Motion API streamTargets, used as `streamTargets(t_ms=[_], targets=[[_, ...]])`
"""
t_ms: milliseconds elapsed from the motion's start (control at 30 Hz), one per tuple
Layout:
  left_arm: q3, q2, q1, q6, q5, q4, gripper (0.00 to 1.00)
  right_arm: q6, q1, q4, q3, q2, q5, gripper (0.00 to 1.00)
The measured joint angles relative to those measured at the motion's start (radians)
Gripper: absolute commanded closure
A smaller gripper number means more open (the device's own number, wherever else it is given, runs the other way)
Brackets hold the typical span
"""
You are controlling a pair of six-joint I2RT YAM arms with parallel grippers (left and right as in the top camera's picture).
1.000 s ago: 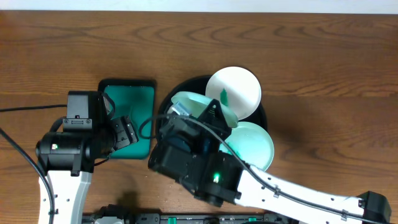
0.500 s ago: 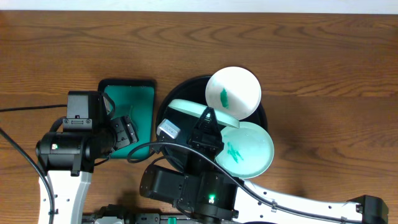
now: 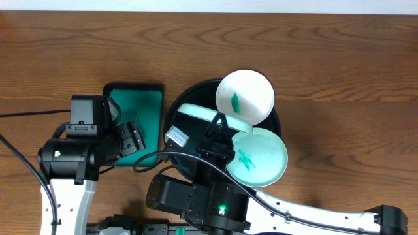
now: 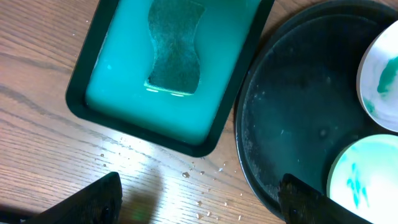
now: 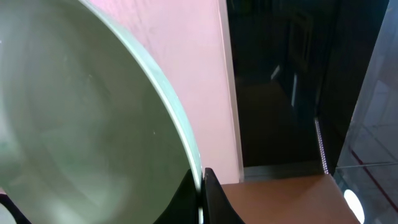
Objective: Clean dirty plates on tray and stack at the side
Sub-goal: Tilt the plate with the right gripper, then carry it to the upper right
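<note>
Clenched on the rim of one plate (image 5: 93,124), the right jaws hold it tilted on edge over the left part of the black tray (image 3: 193,90). The left jaws are spread wide with nothing between them, at the bottom edge of the left wrist view, over the desk (image 3: 339,52) beside the green tray (image 3: 145,108).

One wooden desk fills the overhead frame. One round black tray sits near its centre, and one green tray, rectangular, lies just to the left of it. There are three plates in all: the lifted plate, a second plate (image 3: 251,88) at the black tray's upper right, and a third plate (image 3: 264,153) at its lower right. One sponge (image 4: 176,46) rests in the green tray. Two green smears (image 3: 235,101) show, one on each resting plate.

By my reading the job has barely begun. No plate is stacked at the side, and two plainly need wiping. Whether the lifted one is clean I cannot tell. At least two wipes and the whole stack are left.
</note>
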Motion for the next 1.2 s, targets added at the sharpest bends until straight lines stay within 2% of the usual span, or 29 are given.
streamTargets(t_ms=[467, 633, 1100, 1167, 1200], targets=[[0.0, 0.0, 0.0, 0.0, 0.0, 0.0, 0.19, 0.0, 0.0, 0.001, 0.0, 0.0, -0.001, 0.99], [0.0, 0.0, 0.0, 0.0, 0.0, -0.002, 0.19, 0.08, -0.047, -0.026, 0.0, 0.0, -0.177, 0.99], [0.0, 0.0, 0.0, 0.0, 0.0, -0.024, 0.19, 0.212, -0.032, -0.092, 0.0, -0.002, -0.181, 0.99], [0.0, 0.0, 0.0, 0.0, 0.0, -0.023, 0.19, 0.25, -0.037, -0.095, 0.0, -0.004, -0.236, 0.99], [0.0, 0.0, 0.0, 0.0, 0.0, -0.023, 0.19, 0.314, -0.062, -0.108, 0.001, -0.005, -0.323, 0.99]])
